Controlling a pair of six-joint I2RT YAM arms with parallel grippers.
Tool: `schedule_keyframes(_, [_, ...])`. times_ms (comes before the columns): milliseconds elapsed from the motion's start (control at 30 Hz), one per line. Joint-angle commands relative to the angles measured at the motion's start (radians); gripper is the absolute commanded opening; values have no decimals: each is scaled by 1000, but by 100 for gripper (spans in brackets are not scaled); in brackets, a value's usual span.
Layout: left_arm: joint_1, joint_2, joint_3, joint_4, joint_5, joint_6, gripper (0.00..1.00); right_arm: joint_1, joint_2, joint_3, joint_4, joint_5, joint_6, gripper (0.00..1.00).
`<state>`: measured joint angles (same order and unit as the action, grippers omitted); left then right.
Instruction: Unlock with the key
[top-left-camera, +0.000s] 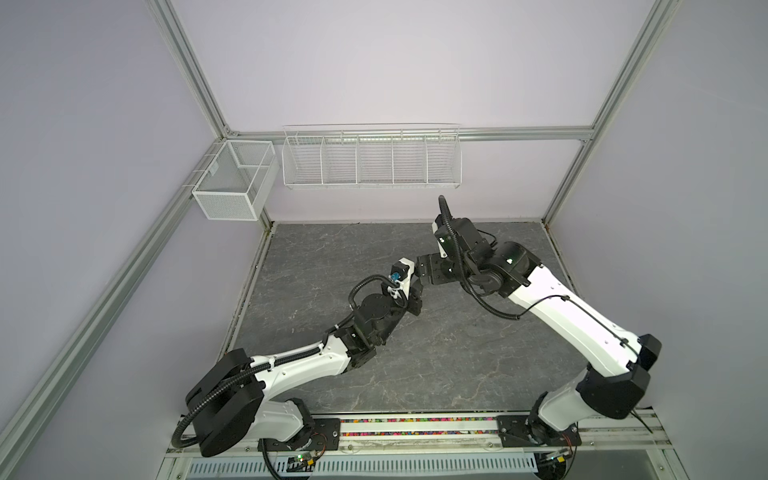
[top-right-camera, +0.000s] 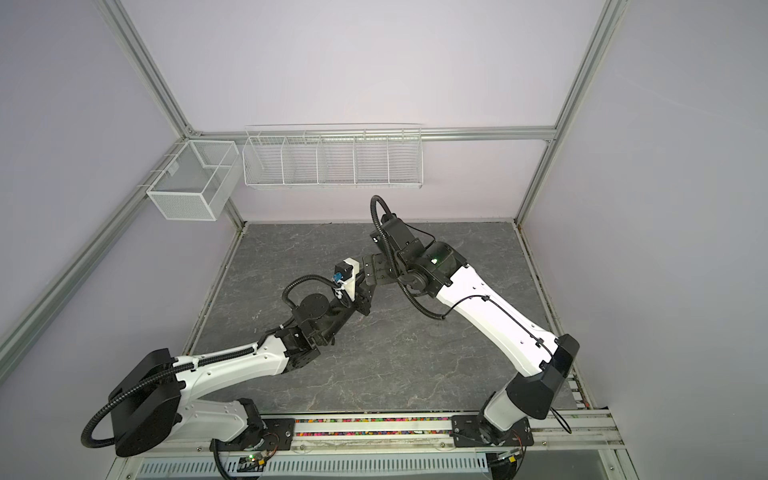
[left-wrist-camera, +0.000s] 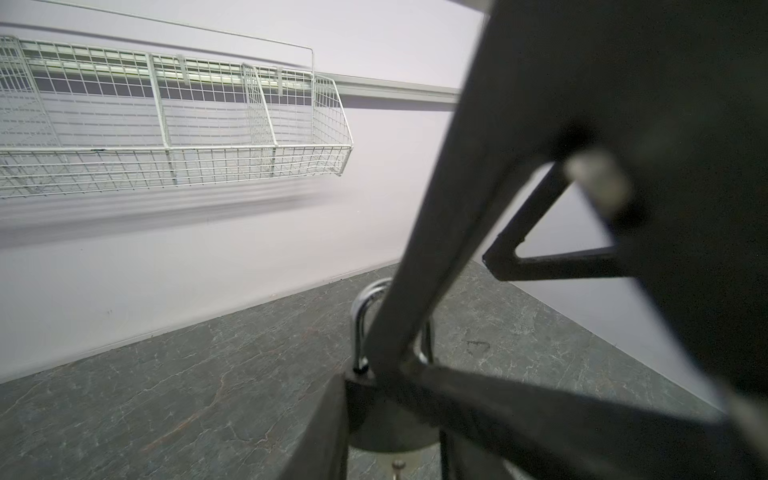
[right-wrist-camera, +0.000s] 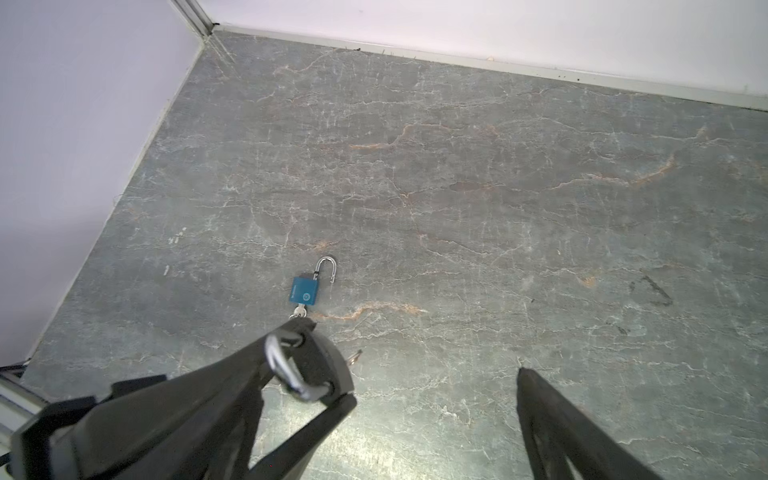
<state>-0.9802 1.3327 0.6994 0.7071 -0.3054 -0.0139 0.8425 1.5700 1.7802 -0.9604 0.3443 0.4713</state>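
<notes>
Apparently, blue padlock amid open table.

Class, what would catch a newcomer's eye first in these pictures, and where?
A small blue padlock lies on the grey marbled table, shackle swung open, key in its base. Over mid-table, the left pincer grips a dark padlock while the right pincer stands wide open beside it.
</notes>
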Motion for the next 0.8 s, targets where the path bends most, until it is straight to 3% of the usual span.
schedule_keyframes(0, [-5, -9, -11, 56, -20, 13, 0, 6, 24, 34, -12, 40, 13, 96])
schedule_keyframes(367, [-23, -5, -26, 80, -42, 30, 0, 3, 103, 114, -73, 159, 26, 98])
schedule_keyframes(767, [-25, -8, -51, 97, -106, 64, 0, -7, 107, 176, -137, 191, 59, 99])
